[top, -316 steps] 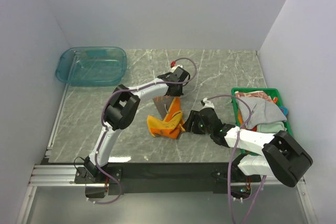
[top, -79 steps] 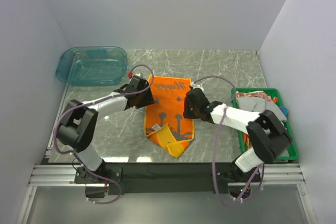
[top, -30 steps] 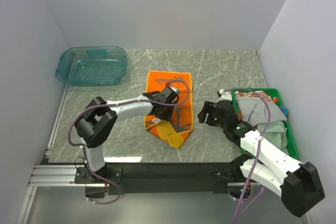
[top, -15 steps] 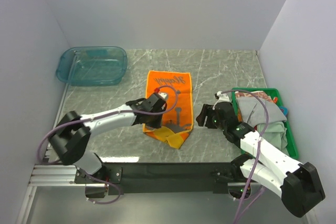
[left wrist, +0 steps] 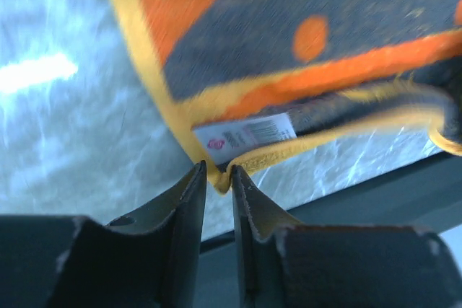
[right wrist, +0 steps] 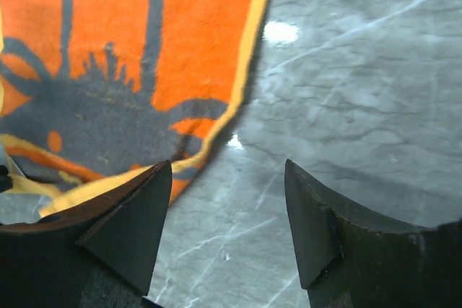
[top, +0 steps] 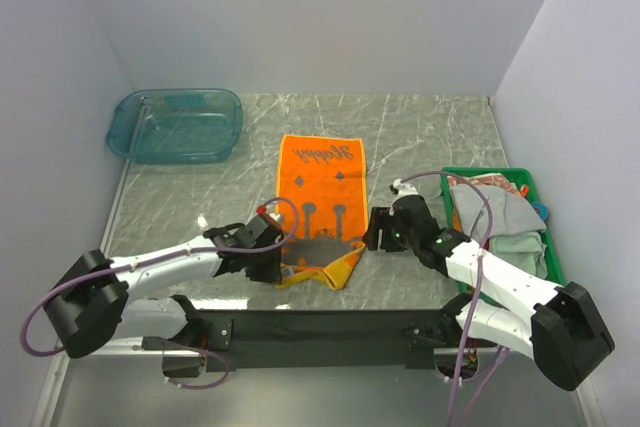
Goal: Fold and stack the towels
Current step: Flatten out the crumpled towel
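Yellow hem at the 7 o'clock corner of the orange towel [top: 322, 192] seems pinched by the left gripper [left wrist: 218, 178], its jaws nearly together, though blur leaves some doubt. At 4 o'clock the right gripper [right wrist: 225, 174] hovers beside the edge, jaws apart and empty. Straightening the rumpled near end looks to be the step in hand. Next, the right must take its own near corner so both can fold toward 12. The towel lies mid-table, long axis 6 to 12, lettering at the far end.

White arms [top: 165, 267], blk joints [top: 90, 297] & fingers [left wrist: 184, 236], purple cables [top: 296, 219].
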Tool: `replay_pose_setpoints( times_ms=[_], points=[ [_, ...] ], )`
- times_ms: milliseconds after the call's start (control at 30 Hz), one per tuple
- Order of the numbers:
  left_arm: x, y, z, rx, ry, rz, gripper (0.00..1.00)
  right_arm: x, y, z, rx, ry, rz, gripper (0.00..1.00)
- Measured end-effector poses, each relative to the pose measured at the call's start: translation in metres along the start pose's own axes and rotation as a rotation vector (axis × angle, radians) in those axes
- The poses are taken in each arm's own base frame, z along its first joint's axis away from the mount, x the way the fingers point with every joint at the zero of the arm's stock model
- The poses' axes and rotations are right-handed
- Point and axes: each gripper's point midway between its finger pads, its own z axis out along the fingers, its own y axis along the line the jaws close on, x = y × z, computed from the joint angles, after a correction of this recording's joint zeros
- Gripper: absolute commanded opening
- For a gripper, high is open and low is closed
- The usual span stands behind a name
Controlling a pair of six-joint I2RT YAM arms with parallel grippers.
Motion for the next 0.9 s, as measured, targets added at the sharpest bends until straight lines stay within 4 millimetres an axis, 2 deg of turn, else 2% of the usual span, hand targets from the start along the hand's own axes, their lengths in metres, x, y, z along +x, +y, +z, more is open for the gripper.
replay_pose_setpoints(
  times_ms=[133,267,300,333,367,400,467,500,533,633,767,833,900],
  points=[
    [0.011,0.004,-0.008,0.013,0.002,-0.054,0.23,-0.002,0.012,0.000,-0.004,0.003,-0.038,0.70],
    [0.005,-0.004,-0.024,0.062,-0.048,-0.097,0.15,-0.004,0.036,-0.005,-0.019,0.003,-0.110,0.70],
    [0.004,-0.006,-0.028,0.075,-0.060,-0.107,0.17,-0.004,0.045,-0.006,-0.028,0.004,-0.133,0.70],
    [0.003,-0.008,-0.031,0.086,-0.069,-0.114,0.22,-0.004,0.053,-0.008,-0.038,0.006,-0.151,0.70],
    [0.002,-0.009,-0.034,0.093,-0.076,-0.122,0.31,-0.004,0.062,-0.009,-0.050,0.007,-0.173,0.70],
    [0.002,-0.009,-0.037,0.098,-0.080,-0.132,0.48,-0.004,0.071,-0.011,-0.059,0.011,-0.192,0.70],
    [0.004,-0.009,-0.041,0.102,-0.081,-0.147,0.62,-0.003,0.083,-0.011,-0.069,0.017,-0.214,0.70],
    [0.004,-0.008,-0.043,0.101,-0.082,-0.158,0.75,-0.003,0.087,-0.010,-0.067,0.022,-0.220,0.70],
    [0.004,-0.008,-0.047,0.099,-0.086,-0.162,0.80,-0.001,0.089,-0.009,-0.062,0.030,-0.223,0.70],
    [-0.002,-0.010,-0.063,0.107,-0.124,-0.183,0.84,0.010,0.083,-0.004,-0.026,0.067,-0.214,0.68],
    [-0.027,-0.022,-0.085,0.148,-0.224,-0.184,0.81,0.019,0.067,0.002,0.031,0.090,-0.188,0.65],
    [-0.040,-0.028,-0.086,0.137,-0.252,-0.175,0.80,0.015,0.056,0.004,0.059,0.090,-0.161,0.62],
    [-0.054,-0.032,-0.080,0.110,-0.268,-0.164,0.78,0.003,0.043,0.008,0.094,0.072,-0.117,0.60]
  ],
)
